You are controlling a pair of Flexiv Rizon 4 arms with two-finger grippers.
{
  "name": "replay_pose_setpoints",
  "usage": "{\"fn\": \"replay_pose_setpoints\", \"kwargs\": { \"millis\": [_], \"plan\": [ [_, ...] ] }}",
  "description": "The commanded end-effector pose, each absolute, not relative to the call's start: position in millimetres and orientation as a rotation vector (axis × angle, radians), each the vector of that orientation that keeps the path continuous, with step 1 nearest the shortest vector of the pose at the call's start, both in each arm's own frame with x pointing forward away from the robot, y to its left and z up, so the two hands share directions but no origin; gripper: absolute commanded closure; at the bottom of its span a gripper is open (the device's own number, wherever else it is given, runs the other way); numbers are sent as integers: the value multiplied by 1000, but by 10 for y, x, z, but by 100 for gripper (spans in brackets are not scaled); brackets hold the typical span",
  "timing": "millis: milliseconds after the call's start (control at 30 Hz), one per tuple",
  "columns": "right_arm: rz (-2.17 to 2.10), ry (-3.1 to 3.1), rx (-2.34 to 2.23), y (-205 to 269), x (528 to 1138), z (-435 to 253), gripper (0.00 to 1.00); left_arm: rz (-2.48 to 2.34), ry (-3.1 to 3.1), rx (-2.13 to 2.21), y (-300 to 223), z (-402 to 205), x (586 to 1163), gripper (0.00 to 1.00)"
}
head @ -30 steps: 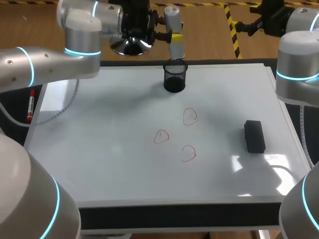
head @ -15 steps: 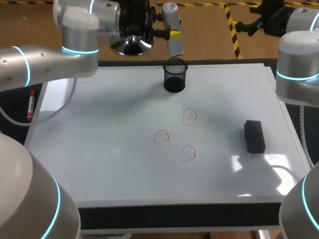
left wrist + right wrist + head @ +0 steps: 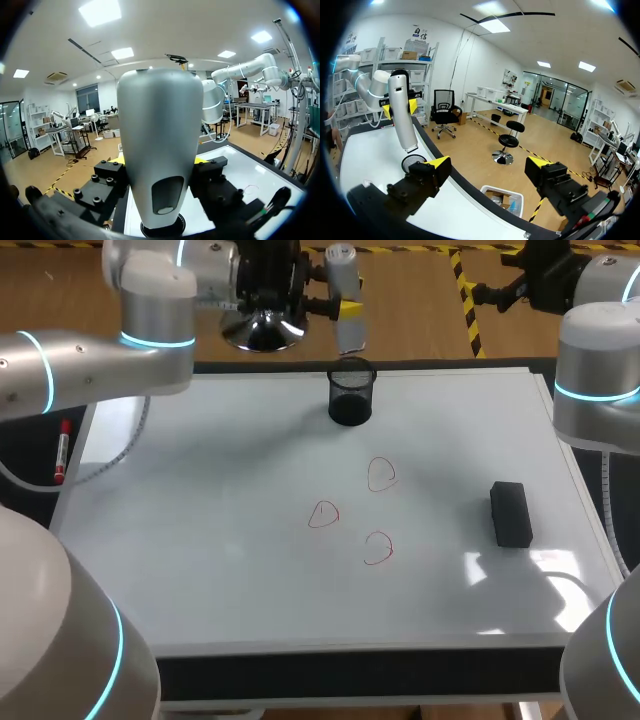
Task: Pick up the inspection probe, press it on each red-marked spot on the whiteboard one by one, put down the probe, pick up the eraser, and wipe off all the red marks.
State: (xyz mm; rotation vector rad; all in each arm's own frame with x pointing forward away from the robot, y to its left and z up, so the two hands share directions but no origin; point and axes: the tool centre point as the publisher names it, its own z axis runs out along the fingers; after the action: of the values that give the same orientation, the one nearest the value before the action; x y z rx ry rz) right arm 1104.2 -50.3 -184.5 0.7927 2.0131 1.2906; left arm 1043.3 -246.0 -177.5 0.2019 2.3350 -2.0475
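Red marks [image 3: 378, 548]: three outlines mid-whiteboard [image 3: 200, 570], none pressed yet. We judge the step in hand to be carrying the probe here. It should travel upright, come down square inside one outline at a time, and press lightly so the tip does not smear the ink.
Eraser [image 3: 511, 513]: black block lying flat on the board, right of the marks and well apart from them, so the carry need not pass over it.
Mesh cup [image 3: 351, 393]: black holder at the board's far edge. We see nothing inside it.
Probe [image 3: 343, 275]: silver cylinder, upright, its tip clear above the cup's rim.
Left gripper [image 3: 345, 312]: clamped on the probe's body from two sides.
Right gripper [image 3: 490, 172]: fingers wide apart, holding nothing, beyond the board's far right corner.
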Motion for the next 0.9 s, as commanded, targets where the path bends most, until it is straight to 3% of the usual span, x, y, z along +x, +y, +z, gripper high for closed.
{"fn": "replay_pose_setpoints", "kwargs": {
  "millis": [33, 900],
  "plan": [
    [1291, 2013, 793, -503, 11042, -1845, 0, -2044, 2335, 200, -2462, -1757, 10426, 100],
    [1291, 2013, 793, -503, 11042, -1845, 0, -2087, 2361, 302, -2261, -1692, 10322, 100]
  ]
}}
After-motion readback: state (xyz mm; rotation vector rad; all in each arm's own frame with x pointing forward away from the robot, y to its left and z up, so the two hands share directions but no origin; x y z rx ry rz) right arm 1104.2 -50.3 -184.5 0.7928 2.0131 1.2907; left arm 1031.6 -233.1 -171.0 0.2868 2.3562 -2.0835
